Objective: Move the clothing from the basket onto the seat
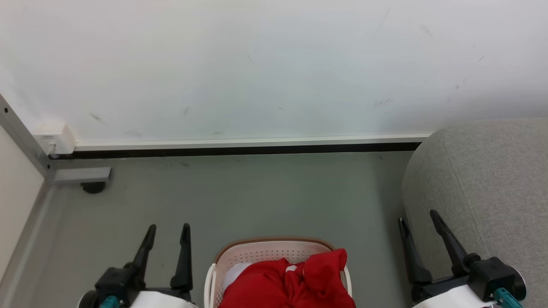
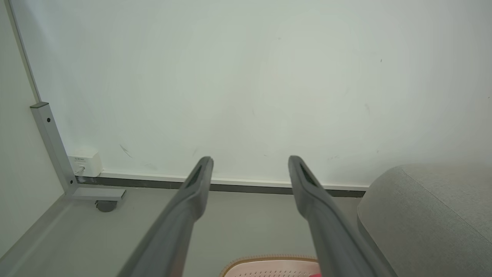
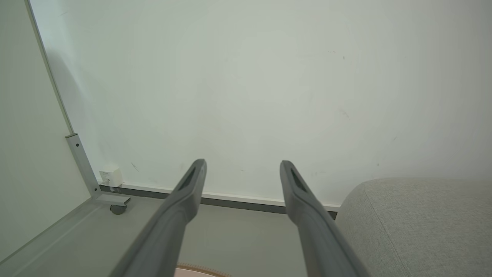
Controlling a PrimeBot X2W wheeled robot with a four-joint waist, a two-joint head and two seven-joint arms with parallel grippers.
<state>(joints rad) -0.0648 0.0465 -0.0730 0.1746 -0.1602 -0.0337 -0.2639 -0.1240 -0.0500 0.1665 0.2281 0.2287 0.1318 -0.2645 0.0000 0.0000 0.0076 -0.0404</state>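
Observation:
The red clothing point(image 1: 295, 280) lies bunched in the white perforated basket point(image 1: 257, 252) with a brown rim, on the floor at the bottom centre of the head view. A bit of the basket's rim point(image 2: 265, 259) shows low in the left wrist view, and the rim point(image 3: 200, 267) shows again in the right wrist view. The light-grey seat point(image 1: 488, 188) rises at the right. My left gripper point(image 1: 168, 229) stands open left of the basket, holding nothing. My right gripper point(image 1: 418, 216) stands open at the seat's left edge, also empty.
A pale wall point(image 1: 257, 64) with a dark baseboard runs across the back. At the left stands a grey metal frame post point(image 1: 21, 132) with a foot and caster point(image 1: 92, 187), and a white box point(image 1: 53, 137) on the wall. Grey floor point(image 1: 257, 196) lies ahead of the basket.

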